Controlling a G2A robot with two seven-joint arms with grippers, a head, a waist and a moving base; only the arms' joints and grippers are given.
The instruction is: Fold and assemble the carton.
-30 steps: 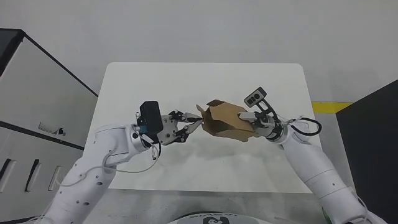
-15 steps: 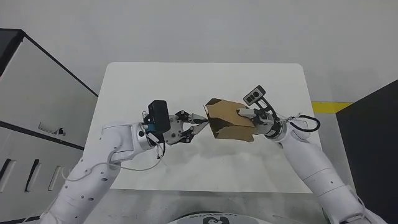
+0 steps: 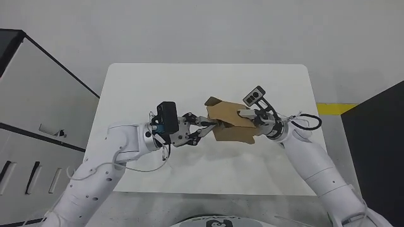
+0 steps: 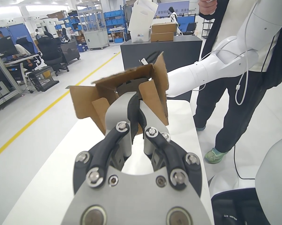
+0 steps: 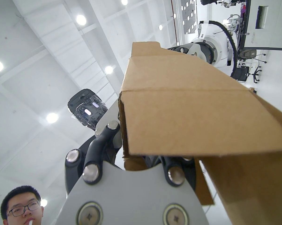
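Observation:
A brown carton (image 3: 232, 121) is held above the middle of the white table (image 3: 189, 82), its end flaps loose and splayed. My right gripper (image 3: 251, 121) is shut on the carton's right side; in the right wrist view a carton (image 5: 190, 108) wall runs between the fingers of that gripper (image 5: 141, 155). My left gripper (image 3: 213, 125) is at the carton's open left end. In the left wrist view the carton (image 4: 131, 83) faces me with its flaps out. The left gripper (image 4: 135, 101) is shut, its tips pushed in among the inner flaps, nothing between them.
A light grey cabinet (image 3: 25, 82) stands left of the table and a dark unit (image 3: 379, 126) to the right. A person (image 4: 248, 83) stands close by the table's edge behind my right arm. Bare tabletop lies on the far side of the carton.
My left gripper has moved right, from a little short of the carton to its open end, and its fingers have stayed shut. The carton has turned slightly in my right gripper.

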